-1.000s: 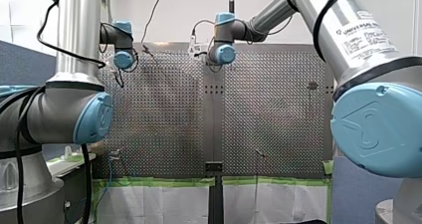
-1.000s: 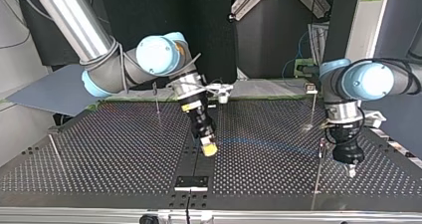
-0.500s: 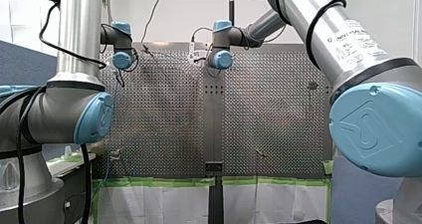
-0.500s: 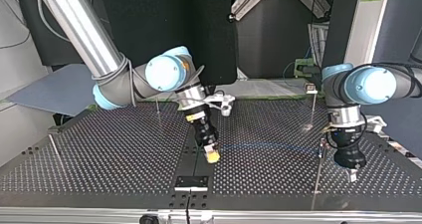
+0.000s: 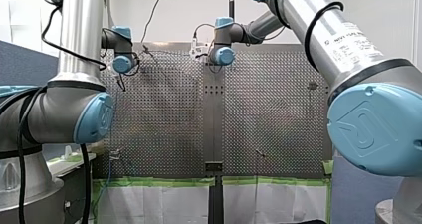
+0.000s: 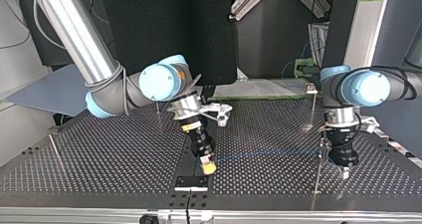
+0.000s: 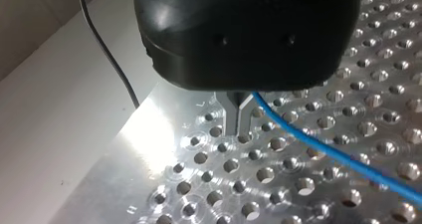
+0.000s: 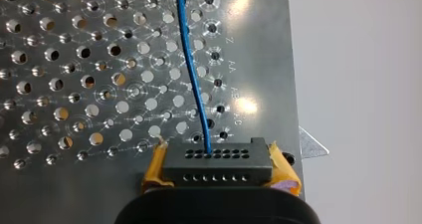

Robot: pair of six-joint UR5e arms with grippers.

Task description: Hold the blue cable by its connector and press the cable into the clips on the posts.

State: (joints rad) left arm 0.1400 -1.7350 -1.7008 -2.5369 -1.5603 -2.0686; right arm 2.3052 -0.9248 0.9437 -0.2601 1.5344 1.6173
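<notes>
Gripping the black connector (image 8: 218,160) between its yellow pads (image 8: 155,167), my right hand (image 8: 219,173) was closed on it. The blue cable (image 8: 191,79) left the connector's row of holes and ran straight ahead of the hand, low over the bench (image 8: 74,74).

Judgement: the cable is thin, light and limp. It would sag or kink unless kept taut, so take hold at the rigid connector, not the wire.

My left hand (image 7: 238,118) had its metal fingers drawn together, apparently nipping the cable, which trailed away beside them; the contact itself was hidden. Just beside that hand stood a thin post (image 6: 318,176); its clip was too small to read.

Bench: perforated metal, glossy; the hole edges could snag the cable. Green tape (image 5: 159,181) edged the side nearest the arms' bases.
</notes>
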